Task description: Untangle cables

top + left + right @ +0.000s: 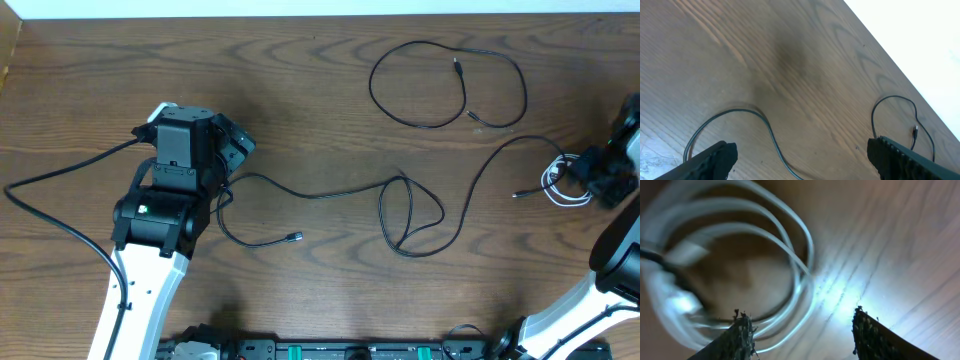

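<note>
The right jaws stand apart over the white cable (558, 186), which lies coiled near the desk's (300, 80) right edge. One end of the crossed black cable (320, 195) seems to run into it. Close on the white strands alone, then draw them inward, since little room lies beyond. The left jaws gape empty near that black cable's other end. The second black cable (371, 88) loops apart by the far edge.

The table (300, 100) is brown wood with bold dark grain, smooth and faintly shiny where light falls. The black cables (330, 193) look smooth and matt, the white cable (807, 282) glossy plastic. The right gripper (800, 312) has black fingers (742, 337) with a rough, gritty surface
</note>
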Robot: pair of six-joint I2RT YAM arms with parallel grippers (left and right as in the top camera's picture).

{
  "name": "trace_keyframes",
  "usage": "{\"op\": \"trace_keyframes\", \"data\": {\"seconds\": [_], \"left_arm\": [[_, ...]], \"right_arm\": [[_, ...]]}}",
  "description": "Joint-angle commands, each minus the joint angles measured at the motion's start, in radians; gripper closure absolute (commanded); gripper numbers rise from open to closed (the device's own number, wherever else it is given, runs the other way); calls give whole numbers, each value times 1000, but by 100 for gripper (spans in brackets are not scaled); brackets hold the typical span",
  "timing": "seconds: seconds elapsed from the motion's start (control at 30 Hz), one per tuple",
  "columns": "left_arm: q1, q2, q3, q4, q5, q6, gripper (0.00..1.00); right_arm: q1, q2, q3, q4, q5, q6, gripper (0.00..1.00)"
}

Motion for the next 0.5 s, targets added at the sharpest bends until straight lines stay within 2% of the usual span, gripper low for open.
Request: {"op": "trace_keyframes", "data": {"seconds": [0.0,0.2,0.33,0.4,0.47], "left_arm": [[5,1,12,0,-6,9,10],[5,1,12,0,-6,9,10],[5,1,12,-1,-6,9,10],[5,1,12,0,-6,9,10],[5,1,12,0,-6,9,10]], "right_arm": [[-16,0,-45,29,52,3,41],[-44,0,-85,108,51,3,44],[-48,0,-115,185,52,3,42],[-48,0,-135,226,51,3,38],[-48,0,-154,259,52,2,46]]}}
